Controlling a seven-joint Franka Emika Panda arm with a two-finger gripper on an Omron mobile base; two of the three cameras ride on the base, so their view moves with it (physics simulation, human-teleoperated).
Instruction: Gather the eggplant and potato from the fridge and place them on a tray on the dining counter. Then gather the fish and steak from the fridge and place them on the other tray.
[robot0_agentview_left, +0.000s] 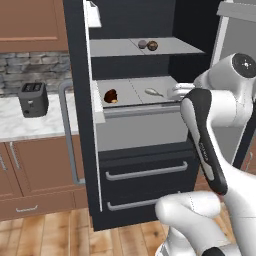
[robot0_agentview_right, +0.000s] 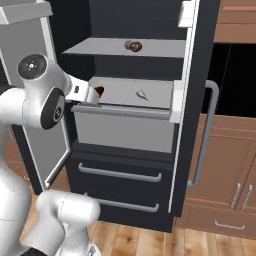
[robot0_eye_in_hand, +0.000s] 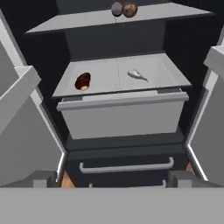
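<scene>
The black fridge (robot0_agentview_left: 80, 125) stands with both doors swung open. On its upper shelf a greyish-purple eggplant (robot0_eye_in_hand: 117, 8) lies beside a brown potato (robot0_eye_in_hand: 130, 8); both also show in the left base view, eggplant (robot0_agentview_left: 143, 44) and potato (robot0_agentview_left: 153, 46). One shelf lower, a dark red-brown steak (robot0_eye_in_hand: 82, 81) lies at the left and a small silvery fish (robot0_eye_in_hand: 137, 74) right of the middle. My gripper (robot0_eye_in_hand: 113, 180) is open and empty, held back from the shelves and facing them. The trays and the dining counter are out of view.
A pale bin (robot0_eye_in_hand: 122, 118) sits under the lower shelf, above two black drawers (robot0_agentview_left: 142, 172) with bar handles. The open doors (robot0_agentview_right: 192, 100) flank the arm on both sides. A dark toaster (robot0_agentview_left: 33, 99) stands on the marble wall counter at left, above wood cabinets.
</scene>
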